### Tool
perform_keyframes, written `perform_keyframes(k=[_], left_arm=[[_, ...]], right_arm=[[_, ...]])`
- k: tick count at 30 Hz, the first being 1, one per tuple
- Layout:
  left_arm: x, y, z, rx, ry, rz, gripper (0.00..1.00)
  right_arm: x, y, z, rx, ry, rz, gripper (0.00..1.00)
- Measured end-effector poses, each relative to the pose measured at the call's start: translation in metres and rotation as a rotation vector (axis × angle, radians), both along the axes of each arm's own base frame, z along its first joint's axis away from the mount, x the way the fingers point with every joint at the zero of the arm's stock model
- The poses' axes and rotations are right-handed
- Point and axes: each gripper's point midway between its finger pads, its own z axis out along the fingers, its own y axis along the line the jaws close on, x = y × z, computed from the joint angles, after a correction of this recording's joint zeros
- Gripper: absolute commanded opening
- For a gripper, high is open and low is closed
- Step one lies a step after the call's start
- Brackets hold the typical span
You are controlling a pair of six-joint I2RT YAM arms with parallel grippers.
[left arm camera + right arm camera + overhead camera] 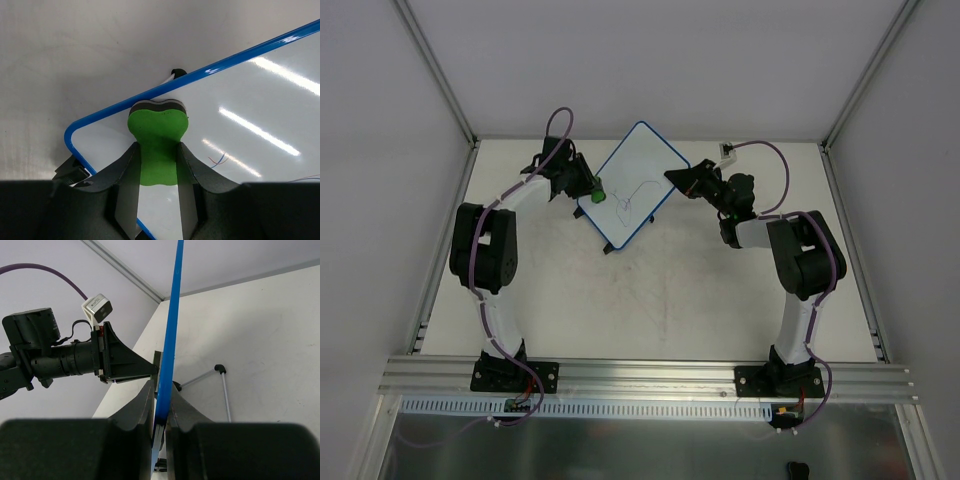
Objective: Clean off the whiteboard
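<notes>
The whiteboard (pixel 632 185) is white with a blue rim and lies tilted at the back middle of the table, with thin pen scribbles on it. My left gripper (pixel 592 188) is shut on a green eraser (pixel 158 140), which rests on the board's left corner next to the rim. Red and blue pen marks (pixel 219 160) lie to the right of the eraser. My right gripper (pixel 675 177) is shut on the board's right edge; in the right wrist view the blue rim (pixel 169 340) runs edge-on between my fingers (pixel 145 405).
The board's wire stand with black feet (pixel 219 371) rests on the table (pixel 650 310) under the board. A small white camera block (pixel 726 150) with a purple cable sits at the back right. Walls close in on three sides.
</notes>
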Motion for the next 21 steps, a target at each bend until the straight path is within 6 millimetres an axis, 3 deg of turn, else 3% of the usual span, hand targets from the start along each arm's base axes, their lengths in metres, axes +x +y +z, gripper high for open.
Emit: perform_keyframes(k=[7, 17, 21], left_arm=[[0.002, -0.009, 0.007, 0.013, -0.007, -0.048, 0.0], [-0.011, -0.069, 0.03, 0.057, -0.095, -0.179, 0.0], [-0.013, -0.078, 0.034, 0.065, -0.111, -0.188, 0.0]], right_arm=[[0.0, 0.0, 0.0, 0.0, -0.001, 0.0, 0.0], [0.001, -0.002, -0.002, -0.002, 0.011, -0.006, 0.0], [0.002, -0.003, -0.003, -0.001, 0.015, -0.007, 0.0]])
